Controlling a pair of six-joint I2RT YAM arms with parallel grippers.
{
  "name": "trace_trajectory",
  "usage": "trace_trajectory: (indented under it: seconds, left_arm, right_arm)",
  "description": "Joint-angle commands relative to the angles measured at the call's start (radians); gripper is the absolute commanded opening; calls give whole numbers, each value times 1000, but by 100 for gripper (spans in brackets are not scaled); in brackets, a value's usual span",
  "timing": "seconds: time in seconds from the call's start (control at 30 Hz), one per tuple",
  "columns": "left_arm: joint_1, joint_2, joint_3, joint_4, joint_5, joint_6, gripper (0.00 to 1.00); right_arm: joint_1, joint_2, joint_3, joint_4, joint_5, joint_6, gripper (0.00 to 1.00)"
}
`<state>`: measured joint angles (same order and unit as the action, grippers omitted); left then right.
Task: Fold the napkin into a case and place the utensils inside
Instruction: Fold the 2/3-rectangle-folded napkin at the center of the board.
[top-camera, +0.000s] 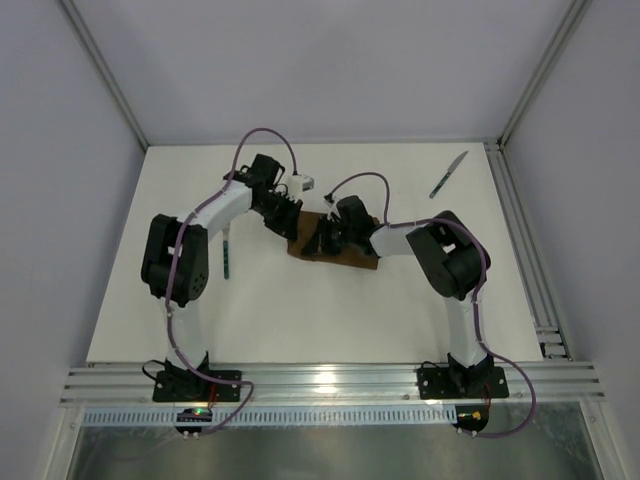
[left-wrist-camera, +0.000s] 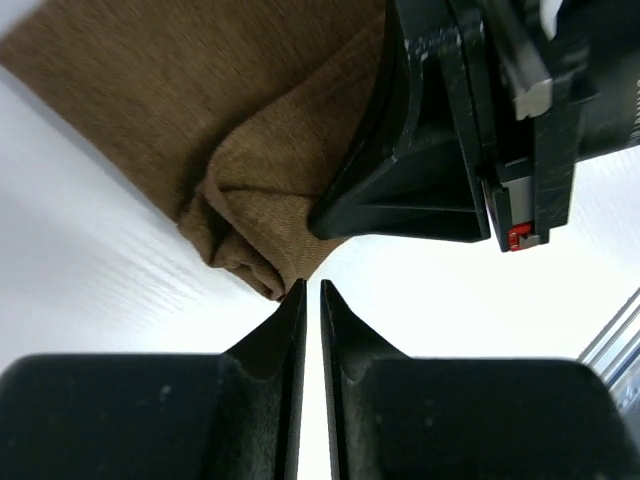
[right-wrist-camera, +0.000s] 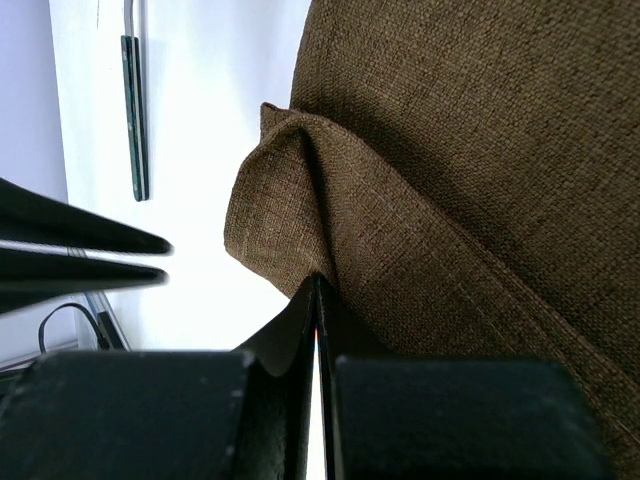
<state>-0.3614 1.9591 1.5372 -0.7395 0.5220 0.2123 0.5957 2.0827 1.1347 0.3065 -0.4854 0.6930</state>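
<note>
White counter (top-camera: 330, 310) carries your limp, light napkin (right-wrist-camera: 470, 130): the right end effector (right-wrist-camera: 318, 285) pinches its bunched corner, the left end effector (left-wrist-camera: 311, 290), nearly closed, hovers empty at nine o'clock.

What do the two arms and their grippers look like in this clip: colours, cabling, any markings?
Both arms have white links with bulky black joint housings, and purple cables looping along each. The left gripper and right gripper have matte black wedge-shaped fingers. The right gripper's body carries a small red mark in the left wrist view.
</note>
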Motion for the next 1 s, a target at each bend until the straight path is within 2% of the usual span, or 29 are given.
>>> trace_trajectory:
  seconds: [0.0, 0.47, 0.57, 0.63, 0.73, 0.8, 0.83, 0.9, 0.93, 0.97]
  left_arm:
    - [-22, 18, -15, -17, 4, 33, 11]
    - [-22, 129, 0, 25, -131, 15, 9]
    - [-22, 142, 4, 31, -135, 12, 9]
    - [-22, 149, 6, 25, -132, 13, 9]
    - [-22, 150, 6, 25, -129, 13, 8]
    - [-22, 149, 6, 25, -120, 12, 8]
    - [-22, 150, 9, 26, -119, 9, 8]
    - [-22, 149, 11, 25, -120, 9, 8]
    - [-22, 147, 12, 23, -122, 12, 9]
    - [-22, 144, 15, 23, -125, 12, 9]
  right_arm:
    - [-2, 23, -1, 6, 7, 7, 4]
    - [-4, -4, 20, 8, -33, -19, 4]
    - [-11, -67, 25, -18, -22, -56, 14]
    - [-28, -110, 37, -108, 8, -96, 23]
    - [-71, -208, 72, -257, 41, -194, 30]
    - [-103, -281, 106, -360, 63, -293, 30]
    - [-131, -309, 121, -477, 146, -335, 30]
    - [-145, -418, 154, -573, 313, -476, 31]
    - [-143, -459, 157, -608, 417, -524, 35]
    - [-142, -499, 152, -601, 611, -571, 44]
